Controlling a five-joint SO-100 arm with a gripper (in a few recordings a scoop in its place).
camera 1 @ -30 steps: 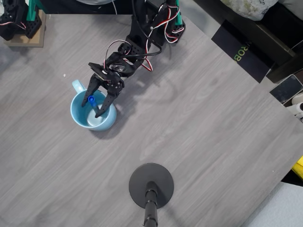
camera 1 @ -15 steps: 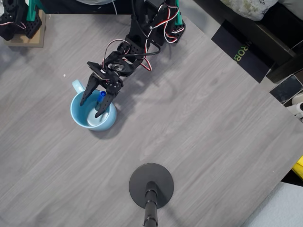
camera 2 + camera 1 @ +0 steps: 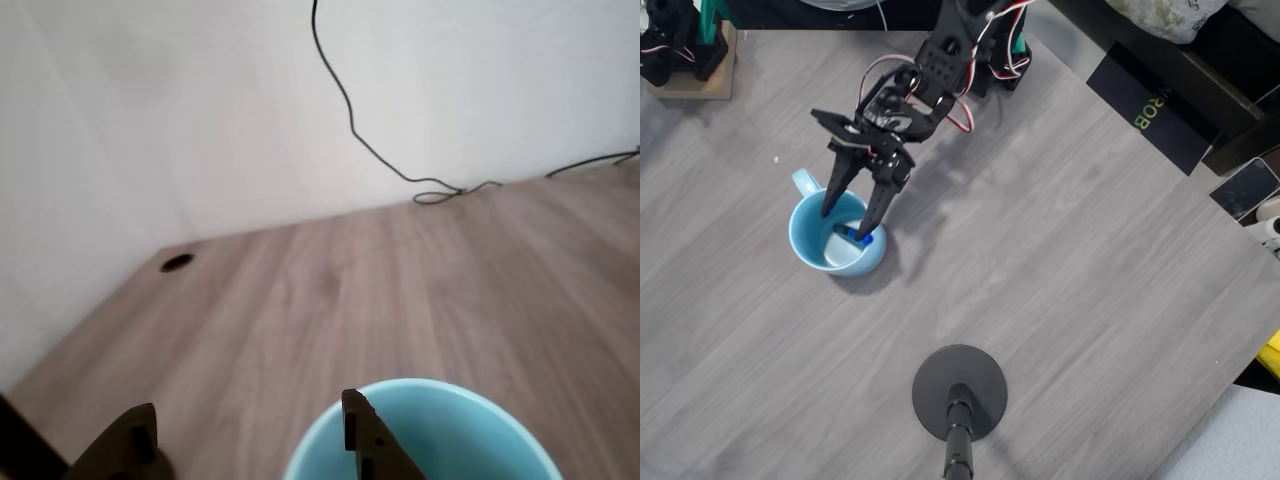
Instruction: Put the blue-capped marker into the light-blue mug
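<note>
1. The black two-finger hand (image 3: 845, 223) is hanging over the round pale sky-blue ceramic mug (image 3: 808, 251) in the overhead view, its fingers spread wide apart and gripping nothing.
2. The short marker with the bright blue cap (image 3: 857, 236) is lying inside the mug, close to the right inner wall in the overhead view; one fingertip (image 3: 864, 230) is overlapping it in the picture, and contact cannot be judged.
3. Half a second ago the marker was standing tall between the fingers with its cap above the rim; now it is sitting lower in the mug and tilted, so it has been let go.
4. The arm has lifted and drawn back toward its base since then: the wrist is sitting higher in the overhead view and the fingers are appearing longer and more splayed.
5. The mug is resting on the grey wood-grain surface (image 3: 1060, 260) in the same spot as before, its small loop handle (image 3: 803, 181) pointing to the upper left in the overhead view.
6. In the wrist view, the mug's rim (image 3: 300, 458) is showing at the bottom edge, with one dark fingertip (image 3: 362, 432) over the opening and the other (image 3: 128, 448) outside it to the left.
7. The black round stand base (image 3: 960, 392) is sitting well apart from the mug, unmoved, near the bottom of the overhead view.
</note>
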